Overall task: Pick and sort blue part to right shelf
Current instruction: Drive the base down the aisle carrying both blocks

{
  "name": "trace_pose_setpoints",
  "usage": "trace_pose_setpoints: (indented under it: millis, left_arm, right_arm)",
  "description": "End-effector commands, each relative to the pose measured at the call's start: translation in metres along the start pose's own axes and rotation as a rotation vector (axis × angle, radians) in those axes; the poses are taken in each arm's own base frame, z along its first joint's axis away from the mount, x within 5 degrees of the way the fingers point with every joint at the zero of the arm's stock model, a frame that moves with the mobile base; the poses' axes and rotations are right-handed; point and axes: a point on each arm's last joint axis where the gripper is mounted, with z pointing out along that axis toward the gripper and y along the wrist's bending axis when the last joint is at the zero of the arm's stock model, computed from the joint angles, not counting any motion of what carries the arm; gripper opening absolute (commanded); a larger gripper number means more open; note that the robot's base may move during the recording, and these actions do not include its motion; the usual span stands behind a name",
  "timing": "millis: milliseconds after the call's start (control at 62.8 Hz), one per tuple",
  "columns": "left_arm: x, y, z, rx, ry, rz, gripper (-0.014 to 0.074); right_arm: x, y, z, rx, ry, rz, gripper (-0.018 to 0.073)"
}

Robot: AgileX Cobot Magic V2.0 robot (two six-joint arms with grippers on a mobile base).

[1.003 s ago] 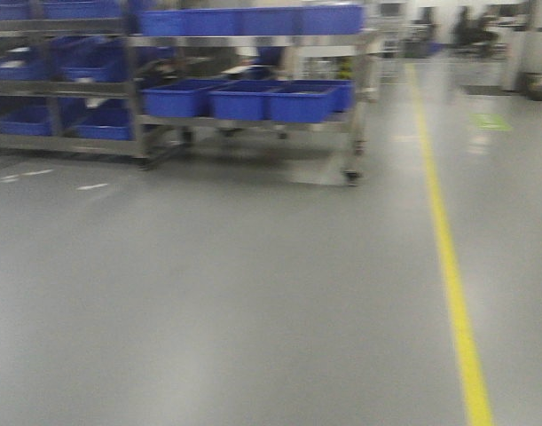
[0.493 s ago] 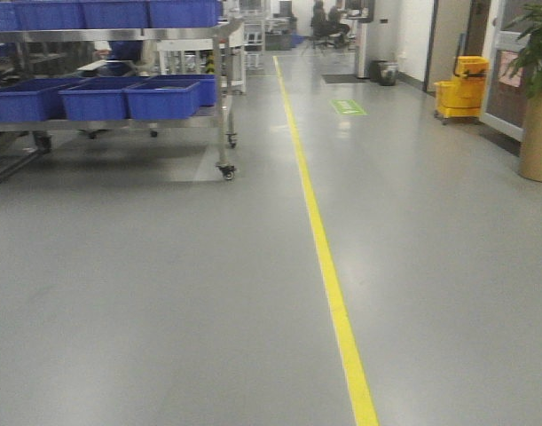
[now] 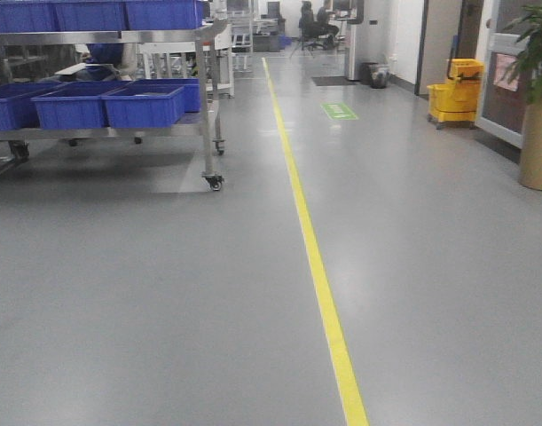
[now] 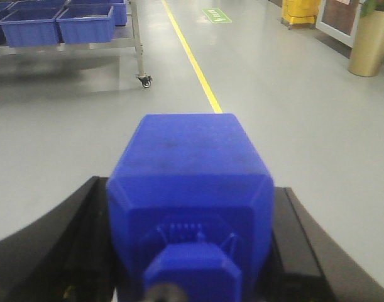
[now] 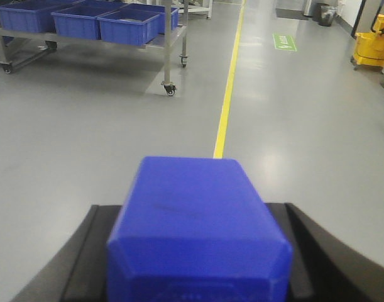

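**Desk:** What does the front camera give us?

**Photographer:** A grey factory floor split by a yellow line (image 3: 315,257). Left of the line stands the right shelf (image 3: 205,98), a steel rack on casters with blue bins (image 3: 144,105) side by side on its lower deck. Right of the line are a green floor marking (image 3: 340,110), a yellow mop bucket (image 3: 455,89) and a gold planter (image 3: 537,146).

**Desk:** And the parts?

**Photographer:** Only the wrist cameras catch them. The left gripper (image 4: 190,189) has its black fingers (image 4: 60,251) pressed to both flanks of a blue part (image 4: 188,157). The part is held above the floor, the line vanishing behind it and the shelf well apart to the line's left. The right gripper (image 5: 193,214) pinches a second blue part (image 5: 192,189) the same way, over the same line and equally far from the shelf.
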Motion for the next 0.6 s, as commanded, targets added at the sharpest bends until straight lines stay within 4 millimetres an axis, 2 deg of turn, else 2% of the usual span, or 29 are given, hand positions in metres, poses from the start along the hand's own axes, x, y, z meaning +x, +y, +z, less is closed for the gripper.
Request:
trace_pose_setpoints:
  millis: [0, 589]
  left_arm:
    - [-0.0164, -0.001, -0.001, 0.013, -0.097, -0.005, 0.0262]
    - [-0.0164, -0.0012, -0.001, 0.014, -0.096, -0.006, 0.0262]
  right_arm:
    - [-0.0167, -0.0003, -0.0021, 0.004, -0.106, -0.02, 0.0274]
    - [-0.0168, -0.0003, -0.0021, 0.004, -0.107, -0.02, 0.0274]
